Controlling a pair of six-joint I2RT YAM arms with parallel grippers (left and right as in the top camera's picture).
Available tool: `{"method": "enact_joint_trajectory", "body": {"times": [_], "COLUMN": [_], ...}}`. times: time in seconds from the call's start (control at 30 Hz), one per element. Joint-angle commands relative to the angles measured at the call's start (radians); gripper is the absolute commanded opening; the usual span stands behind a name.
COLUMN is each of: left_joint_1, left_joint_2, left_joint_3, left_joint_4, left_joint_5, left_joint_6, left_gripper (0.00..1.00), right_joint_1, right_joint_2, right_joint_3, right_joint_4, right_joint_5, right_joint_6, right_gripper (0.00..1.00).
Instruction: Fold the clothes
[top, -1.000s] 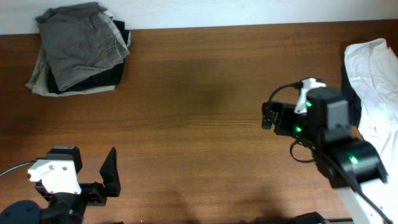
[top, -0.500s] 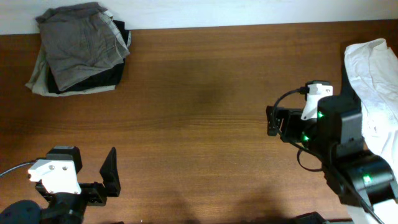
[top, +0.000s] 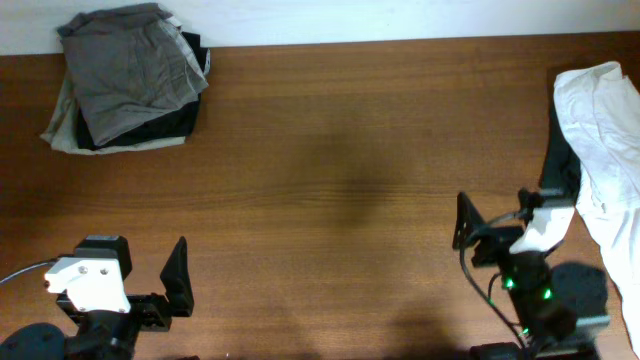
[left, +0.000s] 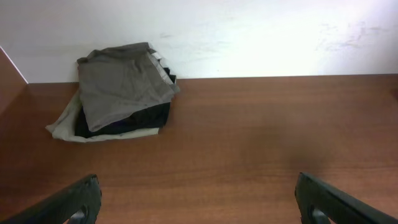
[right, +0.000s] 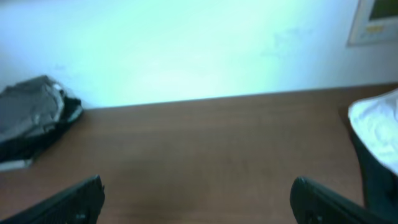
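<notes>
A folded stack of clothes lies at the table's far left corner: grey-olive shorts on top, black and beige garments under them. It also shows in the left wrist view and the right wrist view. An unfolded white garment with a dark one beneath lies at the right edge, and shows in the right wrist view. My left gripper is open and empty near the front left. My right gripper is open and empty at the front right.
The brown wooden table meets a white wall at the back. A framed edge hangs on the wall at the right.
My right arm has drawn back toward the front edge of the table, away from the white garment. The left arm and the clothes have not moved.
</notes>
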Motion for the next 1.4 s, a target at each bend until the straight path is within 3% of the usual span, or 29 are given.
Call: {"method": "enact_joint_trajectory", "body": {"times": [0.0, 0.17, 0.4, 0.97, 1.23, 1.37], "left_joint_1": [-0.004, -0.003, -0.003, -0.003, -0.003, -0.003], "left_joint_2": [-0.005, -0.005, -0.005, -0.005, -0.004, -0.004], "left_joint_3": [-0.003, -0.003, -0.003, -0.003, -0.003, -0.003], "left_joint_4": [0.002, 0.002, 0.002, 0.002, 0.002, 0.002], "left_joint_5": [0.011, 0.011, 0.011, 0.011, 0.011, 0.011], "left_joint_6": [0.016, 0.016, 0.016, 0.016, 0.016, 0.016], "left_gripper": [0.99, 0.99, 0.99, 0.99, 0.99, 0.99], "right_joint_1": [-0.043, -0.066, -0.066, -0.066, -0.066, -0.066], "right_joint_2": [-0.158, -0.301, -0.361, -0.361, -0.361, -0.361], "right_joint_3": [-0.204, -0.408, -0.504, -0.533, -0.570, -0.570], "right_joint_4": [0.126, 0.277, 0.365, 0.396, 0.438, 0.373], "right_joint_5": [-0.097, -0.142, -0.117, 0.014, -0.002, -0.058], "right_joint_6": [-0.008, -0.008, -0.021, -0.026, -0.027, -0.069], "right_gripper": [0.99, 0.99, 0.99, 0.99, 0.99, 0.99]}}
